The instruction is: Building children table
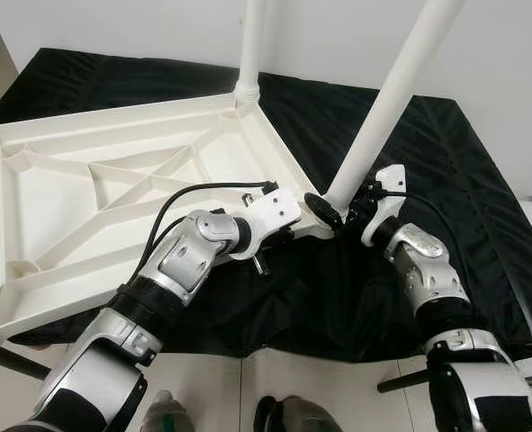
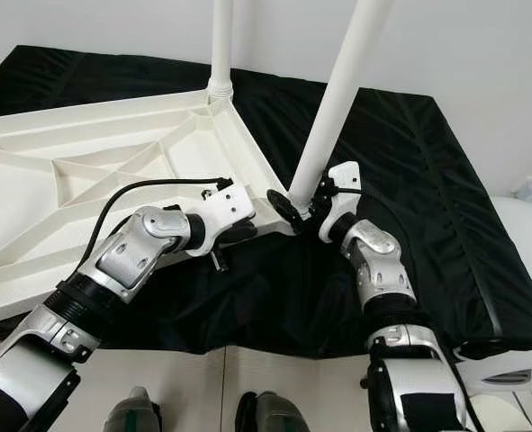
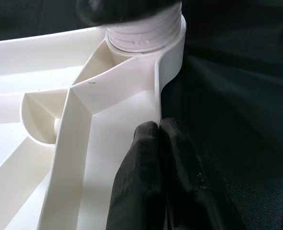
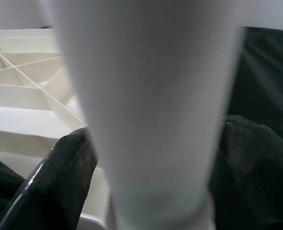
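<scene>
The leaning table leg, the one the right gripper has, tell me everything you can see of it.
The leaning table leg is a smooth white tube, plastic by its look, tilted away from the tabletop, which lies underside up. Its threaded foot sits at the near corner socket. The right gripper clasps it low down, fingers on both sides. Its upper end runs out of frame.

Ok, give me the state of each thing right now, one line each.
Tabletop: upside down on the black cloth, ribs facing up.
Far leg: upright in its corner socket.
Near leg: tilted, base at the near corner socket, not upright.
Right gripper: shut on the near leg's base.
Left gripper: fingers together, pinching the tabletop's rim.
Black cloth: spread underneath, wrinkled.
</scene>
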You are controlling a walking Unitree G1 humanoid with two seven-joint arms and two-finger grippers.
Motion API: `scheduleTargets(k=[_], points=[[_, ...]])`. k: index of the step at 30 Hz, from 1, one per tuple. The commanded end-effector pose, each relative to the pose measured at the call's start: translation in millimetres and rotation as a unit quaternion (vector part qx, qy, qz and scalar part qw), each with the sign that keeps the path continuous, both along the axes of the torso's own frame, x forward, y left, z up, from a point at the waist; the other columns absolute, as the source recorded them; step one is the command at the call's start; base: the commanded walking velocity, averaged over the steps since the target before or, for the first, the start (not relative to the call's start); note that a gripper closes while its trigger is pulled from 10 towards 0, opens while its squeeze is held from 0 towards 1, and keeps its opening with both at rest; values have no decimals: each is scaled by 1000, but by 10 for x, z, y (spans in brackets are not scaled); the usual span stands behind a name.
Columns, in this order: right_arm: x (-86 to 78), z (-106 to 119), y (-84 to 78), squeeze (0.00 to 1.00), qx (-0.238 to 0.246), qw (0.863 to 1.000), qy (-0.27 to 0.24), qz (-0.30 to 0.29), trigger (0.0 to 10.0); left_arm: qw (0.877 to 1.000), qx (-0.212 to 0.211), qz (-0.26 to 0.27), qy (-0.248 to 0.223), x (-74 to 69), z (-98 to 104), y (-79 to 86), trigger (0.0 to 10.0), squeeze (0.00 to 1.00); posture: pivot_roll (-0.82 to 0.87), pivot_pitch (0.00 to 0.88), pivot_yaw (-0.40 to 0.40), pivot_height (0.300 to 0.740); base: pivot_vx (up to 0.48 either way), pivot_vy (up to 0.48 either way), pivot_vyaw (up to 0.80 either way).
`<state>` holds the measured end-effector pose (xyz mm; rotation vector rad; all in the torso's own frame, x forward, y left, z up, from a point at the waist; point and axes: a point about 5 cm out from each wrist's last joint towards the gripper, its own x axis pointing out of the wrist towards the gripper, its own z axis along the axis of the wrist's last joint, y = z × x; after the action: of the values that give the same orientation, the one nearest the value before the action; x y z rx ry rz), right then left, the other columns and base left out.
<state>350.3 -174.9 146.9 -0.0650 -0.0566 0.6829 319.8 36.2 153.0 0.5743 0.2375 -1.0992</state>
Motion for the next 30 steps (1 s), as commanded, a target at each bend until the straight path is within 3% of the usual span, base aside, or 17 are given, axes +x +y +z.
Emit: scheduleTargets(k=[1, 3, 4, 6, 8, 20, 21, 30], points=[[0, -22, -52, 0, -15, 1000, 3, 6, 10000, 999, 5, -34, 13, -54, -17, -61, 10000, 0, 62, 35, -82, 740, 0, 0, 0], [4, -21, -70, 0, -18, 1000, 1, 7, 10000, 999, 5, -33, 13, -53, -18, -63, 10000, 0, 63, 27, -82, 740, 0, 0, 0], [8, -22, -84, 0, -18, 1000, 2, 11, 8118, 999, 4, -33, 13, -54, -17, -69, 10000, 0, 63, 27, -82, 740, 0, 0, 0], [11, -21, -90, 0, -17, 1000, 1, 14, 8118, 999, 4, -35, 13, -57, -15, -76, 10000, 0, 63, 27, -82, 740, 0, 0, 0], [28, -10, -93, 0, -14, 1000, -2, 16, 0, 999, 4, -38, 13, -65, -18, -91, 10000, 0, 60, 19, -75, 740, 0, 0, 0], [44, -22, -81, 0, -13, 999, -3, 29, 0, 999, 4, -41, 12, -61, -16, -108, 10000, 0, 57, 18, -79, 740, 0, 0, 0], [42, -30, -74, 0, -12, 1000, -2, 28, 10000, 999, 4, -41, 12, -63, -17, -109, 10000, 0, 57, 17, -79, 740, 0, 0, 0], [25, -51, -44, 0, 11, 1000, -10, 2, 10000, 999, 1, -41, 12, -69, -25, -123, 10000, 0, 53, 6, -84, 740, 0, 0, 0]])
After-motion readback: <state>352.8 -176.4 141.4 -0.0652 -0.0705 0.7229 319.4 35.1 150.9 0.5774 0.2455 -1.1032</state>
